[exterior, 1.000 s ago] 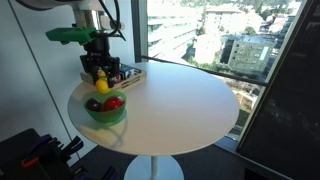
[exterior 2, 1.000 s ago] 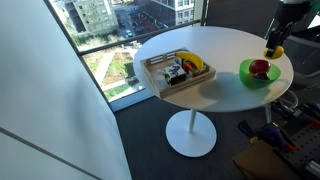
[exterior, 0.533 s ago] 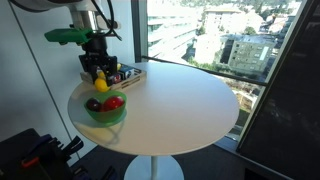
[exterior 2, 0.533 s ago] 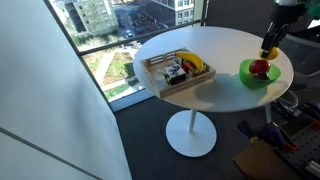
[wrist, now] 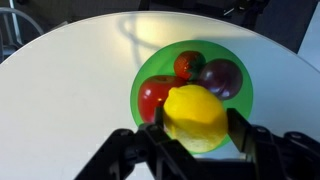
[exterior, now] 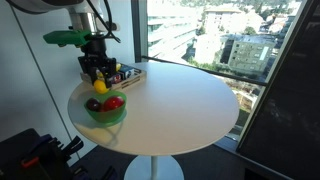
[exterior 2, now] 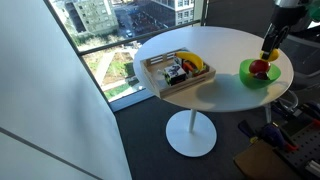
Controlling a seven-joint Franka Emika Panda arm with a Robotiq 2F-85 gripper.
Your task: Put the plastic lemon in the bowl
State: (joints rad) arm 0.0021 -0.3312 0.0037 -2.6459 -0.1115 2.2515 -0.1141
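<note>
Compared with one second ago, the gripper [wrist: 196, 126] has shifted slightly inward over the bowl [exterior 2: 245, 71]. Its fingers are clamped on the plastic lemon [wrist: 193, 110] — held above the bowl's interior, over the red fruit [wrist: 154, 98] and dark fruit [wrist: 221, 77]. The wooden tray [exterior 2: 165, 88] sits well apart on the table [exterior 2: 215, 50].

plastic lemon [wrist: 195, 117] smooth, glossy; bowl [wrist: 149, 72] glossy plastic; table [wrist: 60, 100] matt white; tray [exterior 2: 190, 86] wood.
</note>
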